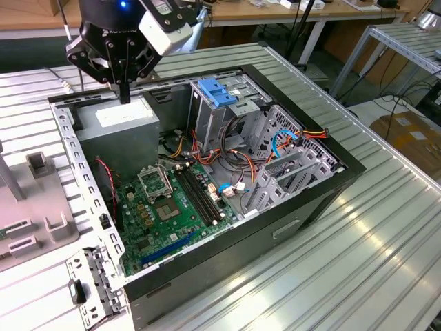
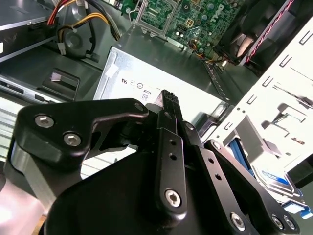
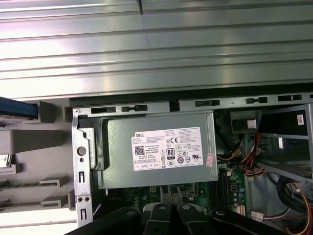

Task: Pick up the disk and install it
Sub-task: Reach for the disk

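Hovering gripper (image 1: 124, 96) over PSU (image 1: 118, 118), disk (image 3: 17, 108) well apart

Black gripper (image 1: 125, 95), silver screws (image 2: 172, 197), white wrist housing (image 1: 165, 27)

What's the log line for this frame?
gripper | shut, empty | over power supply | case open

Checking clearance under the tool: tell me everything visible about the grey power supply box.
The power supply box is a grey sheet-metal block, white label on its upward face. It lies flat in a corner of the open case, beside the green motherboard. Yellow, red and black wires leave one end. The tool, shut and empty, hangs above it, apparently not touching.
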Robot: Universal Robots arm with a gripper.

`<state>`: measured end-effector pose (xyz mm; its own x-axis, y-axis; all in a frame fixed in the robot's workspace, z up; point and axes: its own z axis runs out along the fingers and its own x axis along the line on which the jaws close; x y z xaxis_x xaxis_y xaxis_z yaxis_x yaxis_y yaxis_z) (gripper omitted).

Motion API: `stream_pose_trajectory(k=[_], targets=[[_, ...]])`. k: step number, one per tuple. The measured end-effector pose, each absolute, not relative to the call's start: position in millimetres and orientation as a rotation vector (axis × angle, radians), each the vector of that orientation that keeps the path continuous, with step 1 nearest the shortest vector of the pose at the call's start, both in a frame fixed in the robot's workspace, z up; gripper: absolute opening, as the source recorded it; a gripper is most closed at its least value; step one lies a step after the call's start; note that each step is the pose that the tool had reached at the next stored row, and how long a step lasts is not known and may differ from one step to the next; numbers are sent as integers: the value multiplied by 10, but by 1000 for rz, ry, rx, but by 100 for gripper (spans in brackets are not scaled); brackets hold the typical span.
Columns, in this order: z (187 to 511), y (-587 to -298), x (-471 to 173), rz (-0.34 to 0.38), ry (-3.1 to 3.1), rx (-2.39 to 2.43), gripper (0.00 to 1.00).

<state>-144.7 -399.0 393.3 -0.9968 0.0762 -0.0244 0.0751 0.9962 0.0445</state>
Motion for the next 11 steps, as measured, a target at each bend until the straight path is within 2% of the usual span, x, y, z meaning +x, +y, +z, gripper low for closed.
stream_pose_trajectory(k=[11], targets=[[3933, -3989, -1498, 68, 3113, 118, 11]])
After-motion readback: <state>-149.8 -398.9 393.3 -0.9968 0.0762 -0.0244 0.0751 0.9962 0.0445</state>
